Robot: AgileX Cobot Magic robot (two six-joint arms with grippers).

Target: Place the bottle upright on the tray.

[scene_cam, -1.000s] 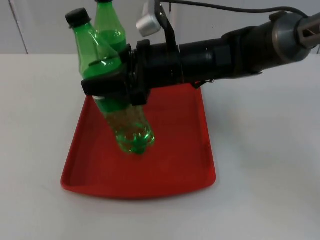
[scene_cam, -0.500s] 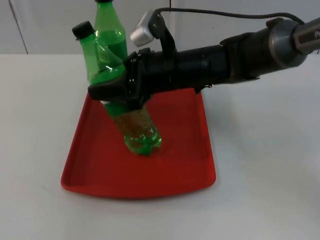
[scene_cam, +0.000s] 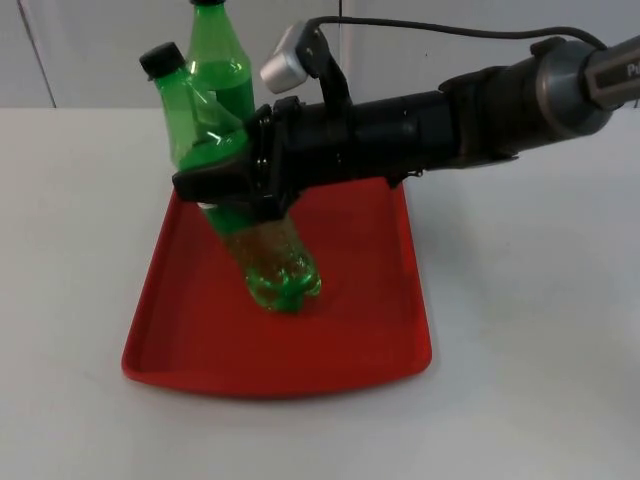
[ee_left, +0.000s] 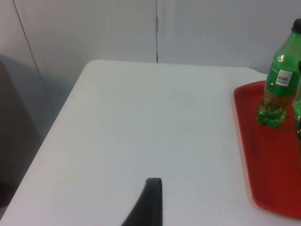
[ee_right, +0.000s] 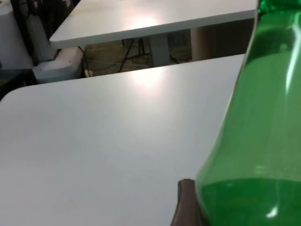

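A red tray [scene_cam: 370,340] lies in the middle of the white table. My right gripper [scene_cam: 225,185] reaches in from the right and is shut on the middle of a green bottle [scene_cam: 270,255] with a black cap [scene_cam: 160,60]. The bottle leans, cap toward the far left, and its base is down at the tray floor near the centre; whether it touches I cannot tell. In the right wrist view the held bottle [ee_right: 254,141] stands close beside a black fingertip [ee_right: 186,207]. My left gripper [ee_left: 150,202] waits over bare table left of the tray [ee_left: 263,155].
A second green bottle [scene_cam: 220,60] stands upright on the tray's far left corner, just behind the held one; the left wrist view shows this upright bottle [ee_left: 277,84] too. The grey partition wall closes off the table's far edge.
The right gripper has come down and a little to the right with the bottle, bringing its base lower onto the tray. Over the last half second it barely moved.
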